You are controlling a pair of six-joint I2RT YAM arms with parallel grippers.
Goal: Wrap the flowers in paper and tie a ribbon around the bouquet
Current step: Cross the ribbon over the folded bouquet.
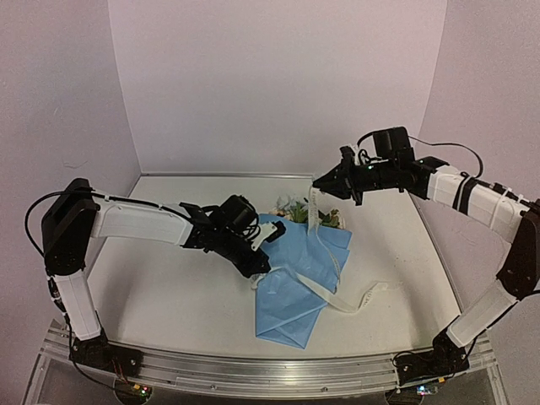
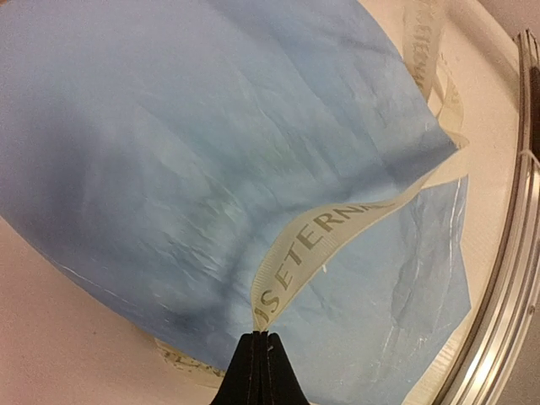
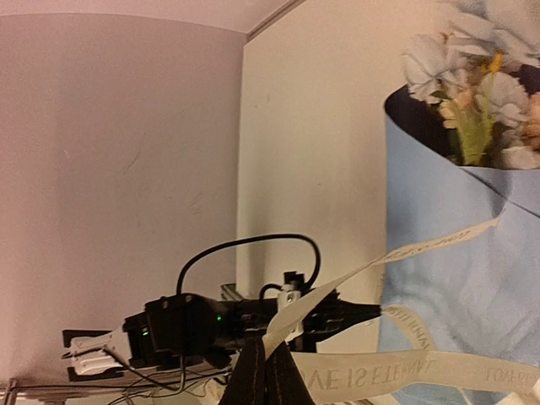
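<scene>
The bouquet lies mid-table: a blue paper (image 1: 295, 291) cone with pale flowers (image 1: 302, 209) and green leaves at its far, wide end. The cream ribbon (image 1: 325, 266) with dark lettering runs across the cone, and a loose tail trails off to the right. My left gripper (image 1: 261, 272) sits at the cone's left edge. In the left wrist view it (image 2: 261, 335) is shut on one end of the ribbon (image 2: 337, 232), above the paper (image 2: 194, 160). My right gripper (image 1: 317, 183) hovers over the blooms. It (image 3: 268, 353) is shut on another stretch of ribbon (image 3: 337, 294), beside the flowers (image 3: 472, 89) and paper (image 3: 472, 287).
A metal rail (image 1: 270, 371) runs along the near table edge and shows as a curved rail (image 2: 506, 278) in the left wrist view. Pale walls close the back and both sides. The left arm (image 3: 194, 325) shows beyond the right fingers in the right wrist view.
</scene>
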